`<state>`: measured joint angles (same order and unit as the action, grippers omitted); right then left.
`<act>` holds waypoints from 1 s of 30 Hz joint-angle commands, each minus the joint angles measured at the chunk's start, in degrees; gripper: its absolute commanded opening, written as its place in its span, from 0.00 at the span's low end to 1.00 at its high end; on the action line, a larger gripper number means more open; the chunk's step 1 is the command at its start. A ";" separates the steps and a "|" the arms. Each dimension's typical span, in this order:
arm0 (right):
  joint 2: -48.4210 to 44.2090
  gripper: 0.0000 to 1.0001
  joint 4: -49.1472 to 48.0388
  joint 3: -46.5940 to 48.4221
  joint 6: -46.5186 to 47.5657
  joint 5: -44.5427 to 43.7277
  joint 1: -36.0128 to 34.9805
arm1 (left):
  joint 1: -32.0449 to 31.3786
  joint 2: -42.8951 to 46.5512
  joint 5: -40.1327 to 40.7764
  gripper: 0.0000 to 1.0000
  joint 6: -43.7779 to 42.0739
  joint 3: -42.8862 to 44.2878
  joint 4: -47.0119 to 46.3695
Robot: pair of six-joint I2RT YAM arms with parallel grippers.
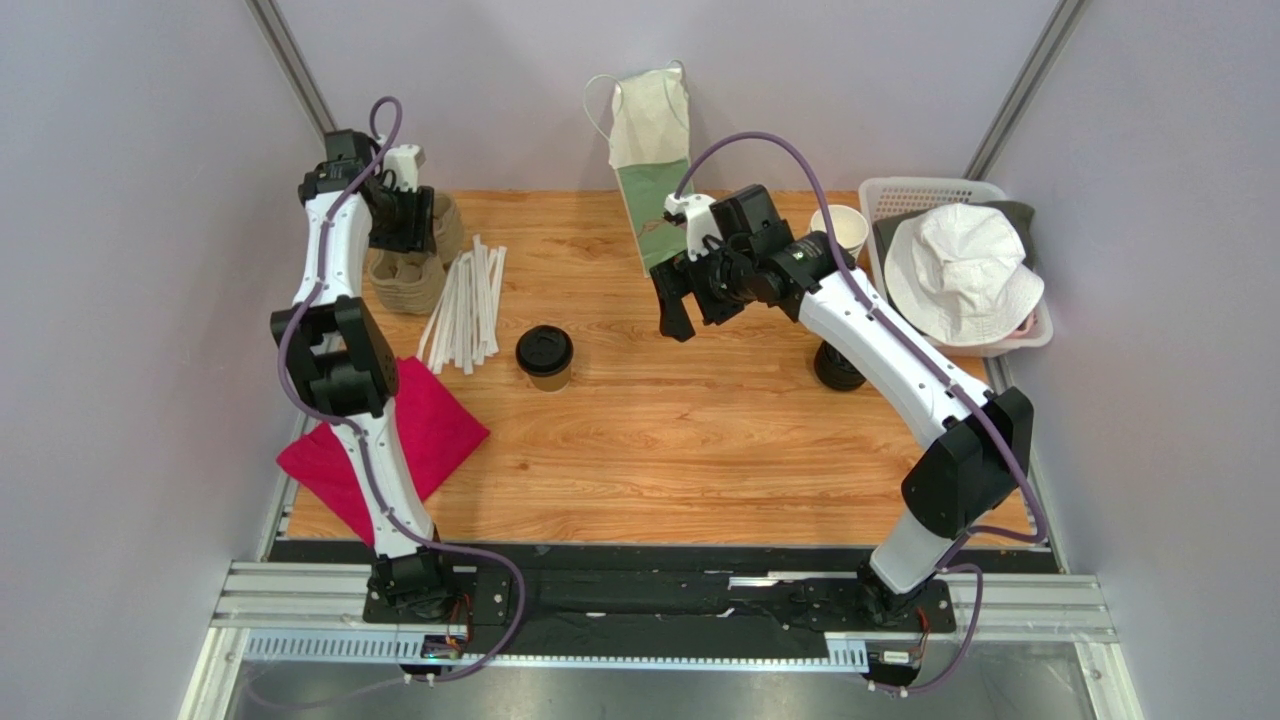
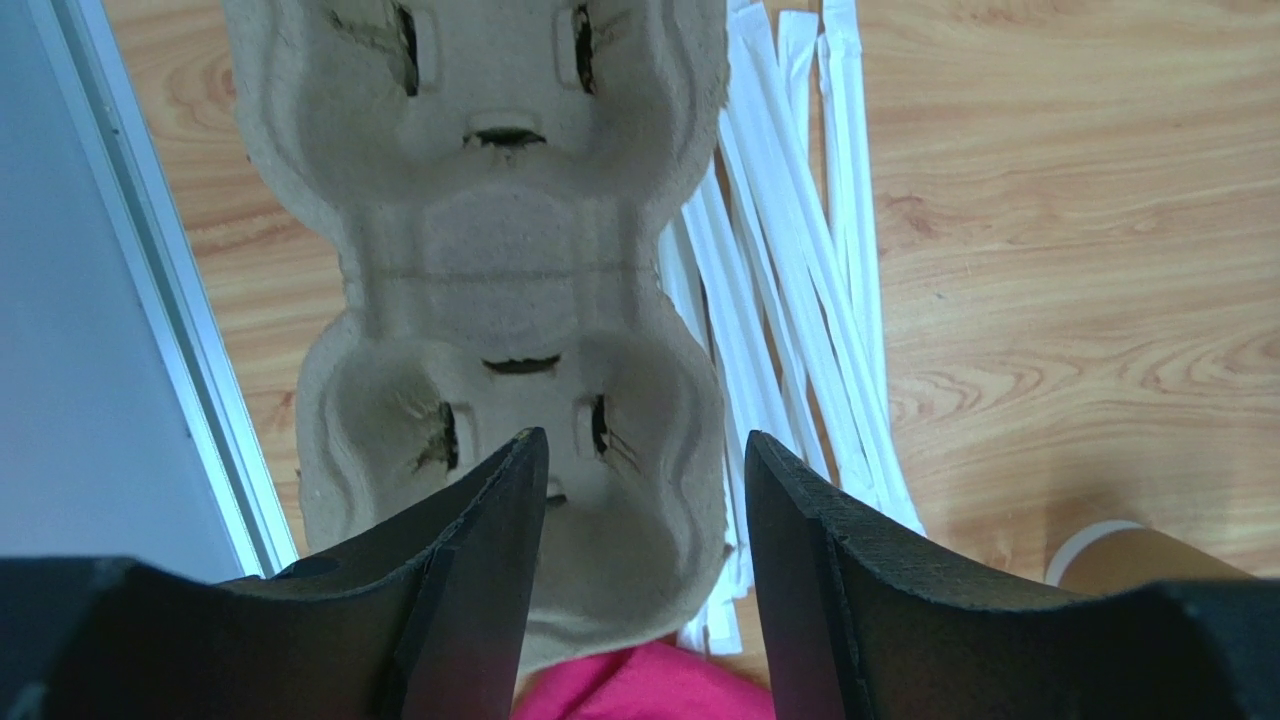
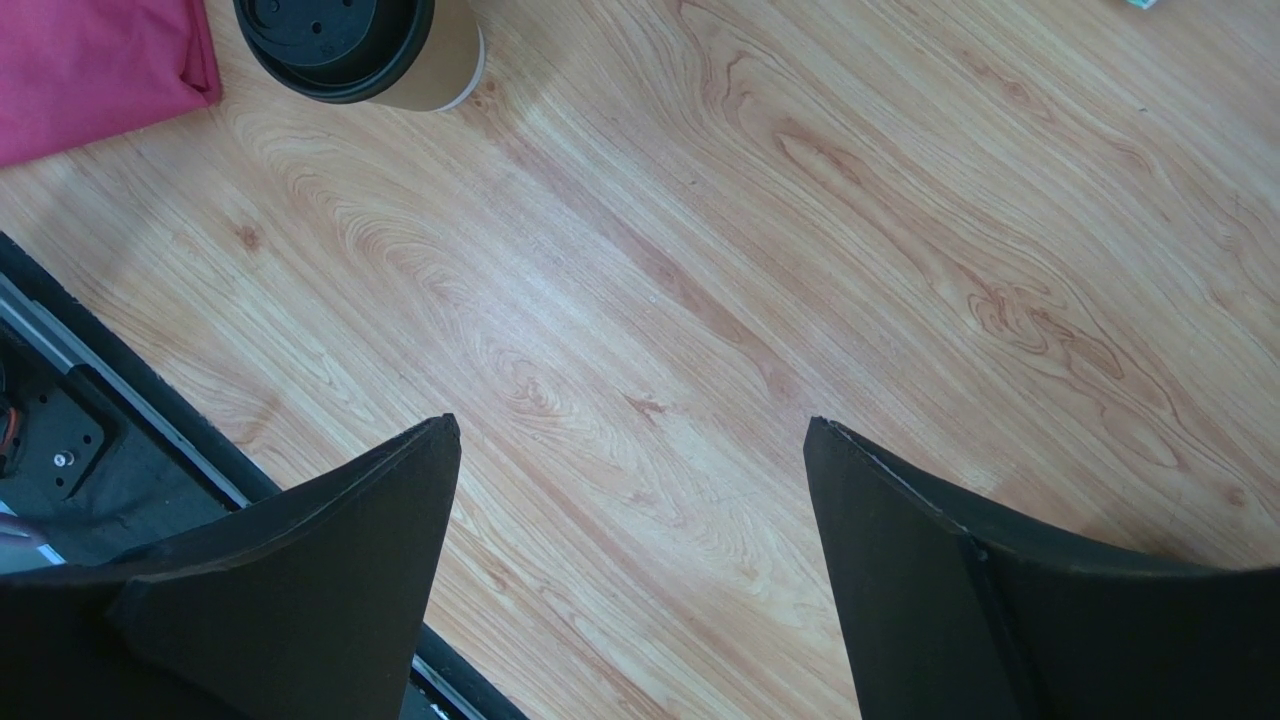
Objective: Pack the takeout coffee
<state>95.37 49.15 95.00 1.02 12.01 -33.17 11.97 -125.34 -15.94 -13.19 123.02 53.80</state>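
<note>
The takeout coffee (image 1: 544, 357), a kraft-brown cup with a black lid, stands upright on the wooden table left of centre; in the right wrist view the coffee (image 3: 361, 45) is at the top left. My left gripper (image 1: 403, 210) hovers open over a pulp cup carrier (image 1: 409, 273) at the back left. Its jaws (image 2: 639, 443) are above the right wall of the near pocket of the carrier (image 2: 496, 255) with nothing between them. My right gripper (image 1: 684, 300) is open above bare wood (image 3: 631, 435), right of the coffee and apart from it.
White wrapped straws (image 1: 466, 308) lie between the carrier and the coffee. A pink napkin (image 1: 398, 443) lies front left. A green and white paper bag (image 1: 649, 150) stands at the back centre. At the right, a white basket (image 1: 902, 195) holds a white hat (image 1: 962, 270), beside a paper cup (image 1: 842, 225).
</note>
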 commanded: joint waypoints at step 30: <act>-0.19 0.90 -0.19 2.73 -2.42 1.88 1.79 | -1.07 -0.17 0.30 0.08 2.03 4.42 -2.30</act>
<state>95.44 49.50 95.33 -0.51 12.97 -31.83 10.96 -128.11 -15.73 -11.77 125.03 53.28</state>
